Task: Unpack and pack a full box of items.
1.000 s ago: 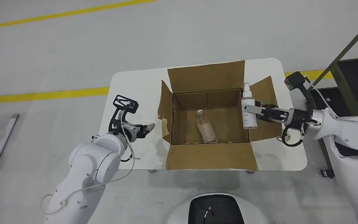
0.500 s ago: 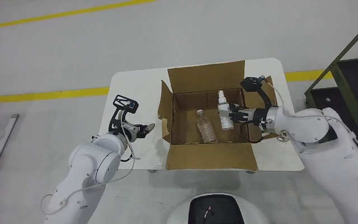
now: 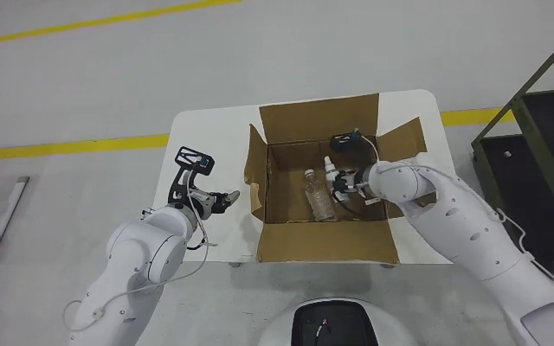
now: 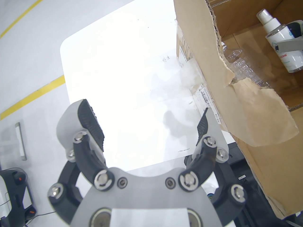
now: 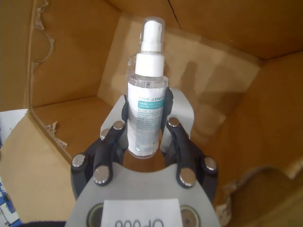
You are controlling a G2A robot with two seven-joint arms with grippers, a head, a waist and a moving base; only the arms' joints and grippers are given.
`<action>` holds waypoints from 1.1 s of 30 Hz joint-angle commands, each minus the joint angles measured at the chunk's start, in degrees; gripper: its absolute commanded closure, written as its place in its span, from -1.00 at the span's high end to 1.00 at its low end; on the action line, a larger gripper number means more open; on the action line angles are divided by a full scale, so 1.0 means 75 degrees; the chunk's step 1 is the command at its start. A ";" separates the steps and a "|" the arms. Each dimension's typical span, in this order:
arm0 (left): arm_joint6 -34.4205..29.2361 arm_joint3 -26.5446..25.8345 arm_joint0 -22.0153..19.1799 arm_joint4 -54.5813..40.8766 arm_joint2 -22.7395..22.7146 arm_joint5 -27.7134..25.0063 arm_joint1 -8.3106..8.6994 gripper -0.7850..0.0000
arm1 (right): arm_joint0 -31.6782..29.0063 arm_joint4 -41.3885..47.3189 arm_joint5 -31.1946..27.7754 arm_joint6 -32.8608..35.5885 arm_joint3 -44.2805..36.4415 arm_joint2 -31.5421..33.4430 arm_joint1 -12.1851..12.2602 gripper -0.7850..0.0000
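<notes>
An open cardboard box [image 3: 325,244] stands on the white table [image 3: 212,143]. Inside it lies a clear plastic bottle [image 3: 318,198], also visible past the torn box wall [image 4: 239,67]. My right gripper [image 3: 340,183] is inside the box, shut on a white spray bottle [image 5: 146,100] with a clear cap; the spray bottle [image 3: 332,176] hangs beside the clear bottle and its lower end [image 4: 282,48] is held off the floor. My left gripper [image 4: 146,124] is open and empty over the table, left of the box [image 3: 227,198].
The box flaps [image 3: 318,117] are folded outward at the back and at the right side [image 3: 407,138]. The box's left wall has a torn edge [image 4: 260,109]. Bare table surface [image 4: 123,72] stretches left of the box. A dark cart [image 3: 519,164] stands right of the table.
My right arm carried the spray bottle from over the box's right flap leftward and down into the box. The left arm has not moved.
</notes>
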 commanded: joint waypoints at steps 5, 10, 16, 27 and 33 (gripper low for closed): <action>0.0000 0.0000 0.0000 0.0000 0.0000 0.0000 0.0000 1.00 | 0.0445 -0.0017 0.0061 -0.0187 0.0936 -0.0623 -0.0262 -1.00; 0.0000 0.0000 0.0000 0.0000 0.0000 0.0000 0.0000 1.00 | 0.0686 0.0065 0.0076 -0.0410 0.1613 -0.0977 -0.0473 -1.00; 0.0000 0.0000 0.0000 0.0000 0.0000 0.0000 0.0000 1.00 | 0.0997 0.0223 -0.0026 -0.0605 0.2365 -0.1334 -0.0739 -1.00; 0.0000 0.0000 0.0000 0.0000 0.0000 0.0000 0.0000 1.00 | 0.1308 0.0687 -0.0271 -0.0747 0.2958 -0.1734 -0.1164 -1.00; 0.0000 0.0000 0.0000 0.0000 0.0000 0.0000 0.0000 1.00 | 0.1357 0.0860 -0.0571 -0.0902 0.3132 -0.1787 -0.1306 -0.34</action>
